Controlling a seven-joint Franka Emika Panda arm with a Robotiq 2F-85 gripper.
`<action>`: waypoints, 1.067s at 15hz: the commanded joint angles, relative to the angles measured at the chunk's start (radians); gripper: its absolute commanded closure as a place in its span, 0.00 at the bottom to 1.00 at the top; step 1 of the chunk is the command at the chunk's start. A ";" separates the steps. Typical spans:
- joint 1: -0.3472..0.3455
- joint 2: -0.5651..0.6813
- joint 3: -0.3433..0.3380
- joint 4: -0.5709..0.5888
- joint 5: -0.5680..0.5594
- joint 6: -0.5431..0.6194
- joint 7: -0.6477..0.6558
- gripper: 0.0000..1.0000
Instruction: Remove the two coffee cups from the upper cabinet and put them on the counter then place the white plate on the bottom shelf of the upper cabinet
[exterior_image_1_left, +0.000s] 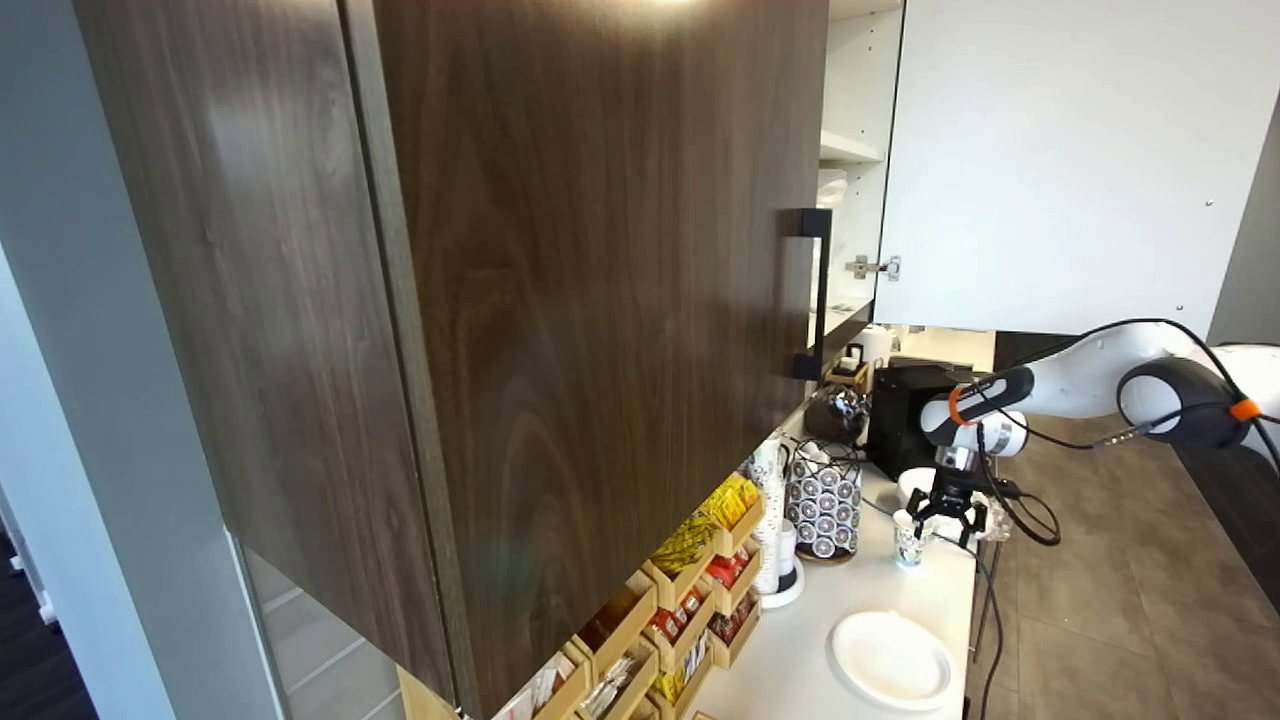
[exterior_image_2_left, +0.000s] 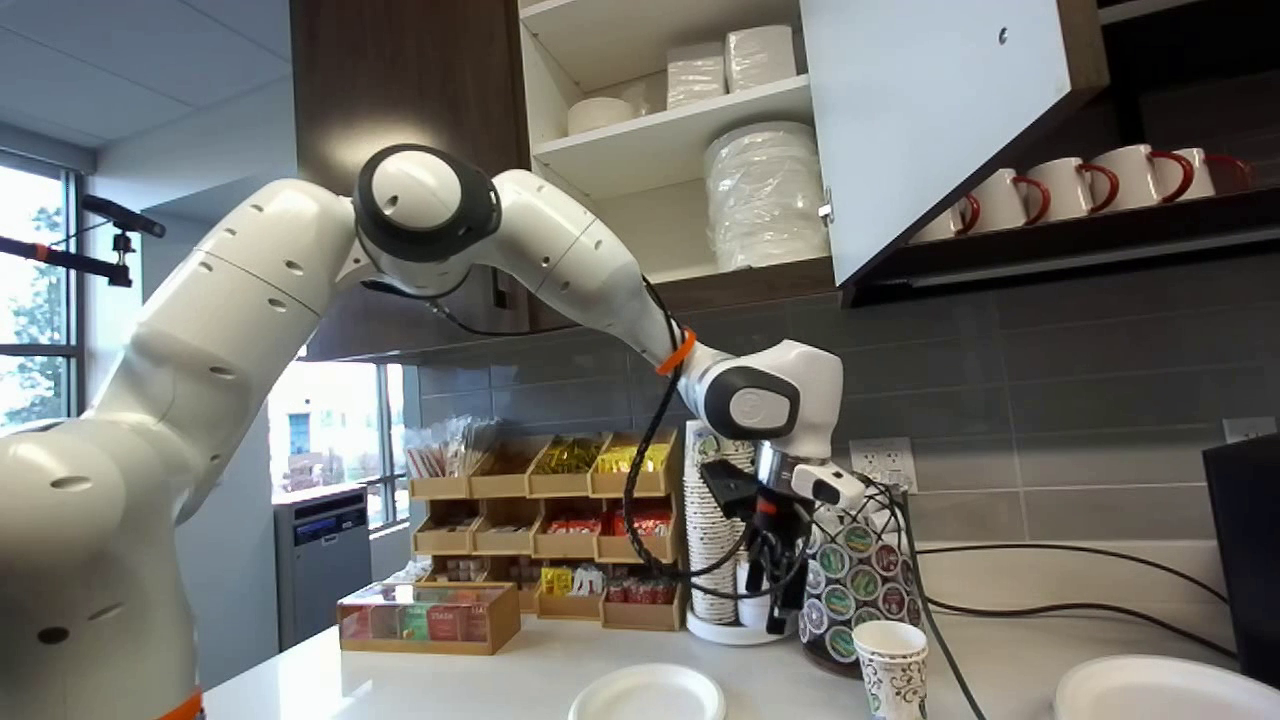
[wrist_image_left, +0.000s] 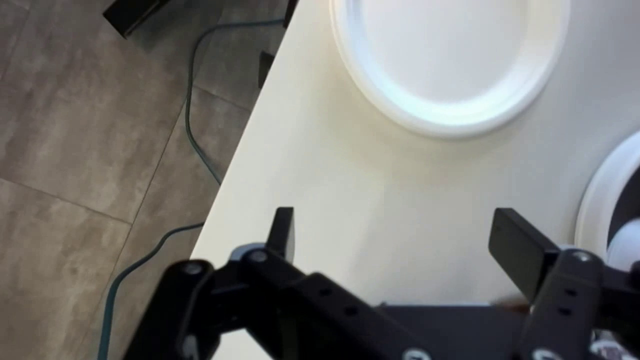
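The white plate (exterior_image_1_left: 893, 660) lies flat on the counter (exterior_image_2_left: 560, 650) and fills the top of the wrist view. Patterned pale coffee cups (exterior_image_2_left: 893, 675) stand upright on the counter; two rims show, one cup nested in the other. Above, the upper cabinet (exterior_image_2_left: 548, 90) has its white door swung open. Its bottom shelf (exterior_image_2_left: 690, 271) carries a tall wrapped white stack at the right; the left part shows bare. My gripper (wrist_image_left: 392, 225) points down over the counter, fingers spread wide around nothing. In an exterior view it hangs close beside the cups (exterior_image_1_left: 908, 545), apart from the plate.
A coffee-pod holder (exterior_image_1_left: 823, 510) and a tall cup stack (exterior_image_2_left: 710, 530) stand along the back, left of them a wooden condiment rack (exterior_image_2_left: 570, 510). A white dish (exterior_image_2_left: 1165, 690) is at the right. The open cabinet door (exterior_image_2_left: 940, 110) juts outward. Cables (wrist_image_left: 195, 115) hang past the counter edge.
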 joint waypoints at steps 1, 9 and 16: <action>0.004 0.012 0.000 0.004 0.003 -0.027 -0.027 0.00; -0.021 0.087 0.045 0.036 0.018 -0.090 -0.168 0.00; -0.044 0.219 0.104 0.083 0.003 -0.177 -0.425 0.00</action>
